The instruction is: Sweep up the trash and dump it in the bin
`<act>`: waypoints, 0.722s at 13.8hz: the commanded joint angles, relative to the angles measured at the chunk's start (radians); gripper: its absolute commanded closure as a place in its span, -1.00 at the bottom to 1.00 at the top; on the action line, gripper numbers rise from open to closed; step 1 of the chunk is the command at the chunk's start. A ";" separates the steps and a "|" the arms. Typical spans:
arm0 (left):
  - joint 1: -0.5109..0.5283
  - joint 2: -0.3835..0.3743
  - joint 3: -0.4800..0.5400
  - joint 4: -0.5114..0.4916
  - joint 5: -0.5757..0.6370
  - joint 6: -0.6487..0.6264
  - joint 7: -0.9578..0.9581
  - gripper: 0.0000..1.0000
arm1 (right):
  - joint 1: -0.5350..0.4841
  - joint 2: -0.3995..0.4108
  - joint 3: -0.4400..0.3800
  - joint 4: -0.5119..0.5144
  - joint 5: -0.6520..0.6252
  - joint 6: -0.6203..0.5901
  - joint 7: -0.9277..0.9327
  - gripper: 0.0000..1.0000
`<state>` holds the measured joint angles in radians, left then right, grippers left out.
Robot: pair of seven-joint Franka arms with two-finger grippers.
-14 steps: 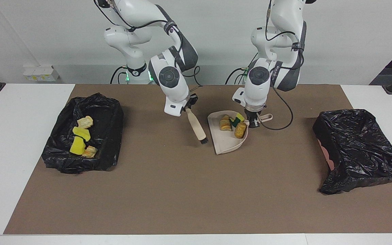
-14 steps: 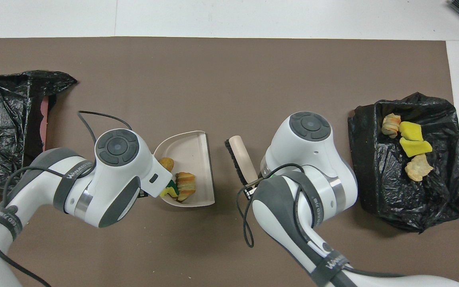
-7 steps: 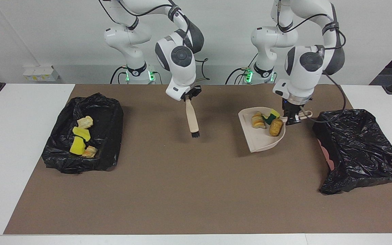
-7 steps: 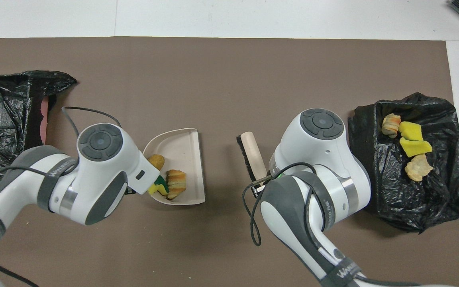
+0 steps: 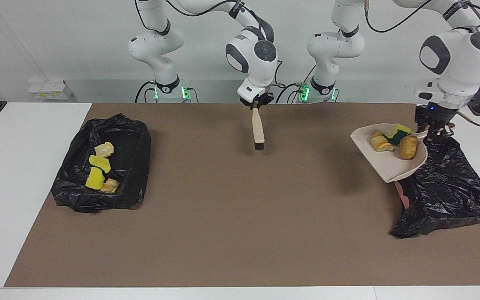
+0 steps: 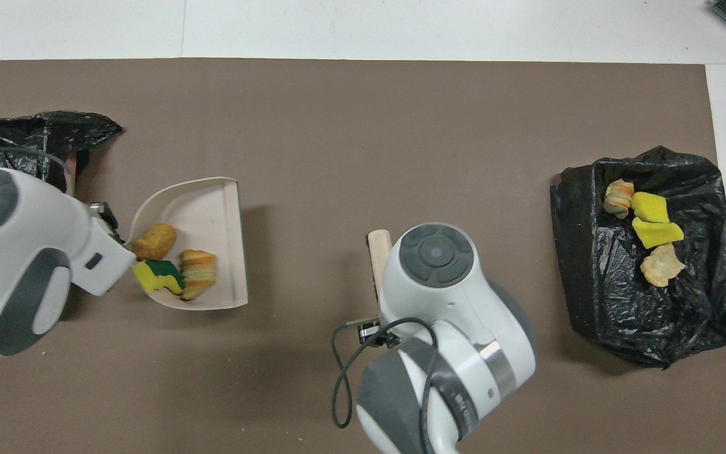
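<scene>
My left gripper [image 5: 433,132] is shut on the handle of the beige dustpan [image 5: 386,167], which it holds up in the air at the edge of the black-bagged bin [image 5: 446,189] at the left arm's end. Trash lies in the pan: a striped beige lump [image 5: 381,141], a yellow-green sponge piece [image 5: 398,134] and an orange-brown lump [image 5: 408,147]. The overhead view shows the dustpan [image 6: 212,202] beside the bin [image 6: 23,135], the wrist hiding the fingers. My right gripper [image 5: 256,103] is shut on the beige brush [image 5: 258,129], which hangs bristles down over the mat's middle.
A second black-lined bin [image 5: 131,166] sits at the right arm's end and holds several yellow and beige trash pieces [image 5: 98,166]. The brown mat [image 5: 231,216] covers the table between the two bins.
The left arm lifted the loaded dustpan off the mat and carried it to the bin at its end. The right arm drew the brush toward the robots.
</scene>
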<state>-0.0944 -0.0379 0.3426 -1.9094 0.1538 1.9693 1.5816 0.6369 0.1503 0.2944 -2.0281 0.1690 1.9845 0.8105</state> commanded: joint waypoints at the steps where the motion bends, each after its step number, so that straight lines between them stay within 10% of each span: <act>1: 0.004 0.105 0.102 0.154 0.003 -0.012 0.086 1.00 | 0.019 0.029 0.002 -0.004 -0.014 0.056 0.024 1.00; 5: 0.057 0.207 0.147 0.288 0.091 0.029 0.165 1.00 | 0.083 0.068 -0.003 -0.017 -0.016 0.042 0.050 0.75; 6: 0.059 0.217 0.147 0.289 0.148 0.057 0.175 1.00 | 0.083 0.068 -0.004 -0.009 -0.019 0.025 0.052 -0.89; 10: 0.050 0.233 0.147 0.273 0.357 0.138 0.164 1.00 | 0.072 0.052 -0.008 0.106 -0.109 -0.117 0.050 -1.00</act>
<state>-0.0426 0.1743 0.4875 -1.6540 0.4324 2.0824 1.7364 0.7216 0.2129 0.2841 -1.9878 0.1093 1.9407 0.8381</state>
